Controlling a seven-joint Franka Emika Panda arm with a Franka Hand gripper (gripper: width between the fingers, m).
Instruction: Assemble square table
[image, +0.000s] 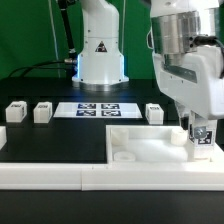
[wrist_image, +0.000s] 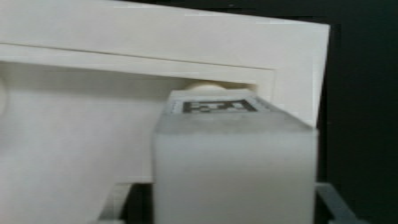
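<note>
Exterior view. My gripper is closed on one short white leg, held upright with the tag facing the camera. The leg is at the corner of the slab on the exterior view's right. I cannot tell from here whether its foot touches the slab. The slab lies flat against the border wall, with a round socket showing at its near corner on the exterior view's left. Three spare legs lie on the black table behind it. Two are on the exterior view's left of the marker board and one is on its right.

Wrist view. The held leg fills the middle of the frame, with its tag at the far end. Past it a pale rounded shape shows at the slab's edge. I take this to be the target socket, but the picture is soft. My fingers are hardly visible here.

Handling notes (judgement).
- The leg looks like light, rigid plastic with smooth faces. It will not crush, but it could twist in the jaws if the tip catches the socket rim.
- A grip on two opposite flat sides, well up from the insertion end, leaves the tip free. That is how I appear to have it.
- The slab is stiff and light enough to slide. The border wall should brace it while I press.
- The main risk is an off-centre approach that tilts the leg.
</note>
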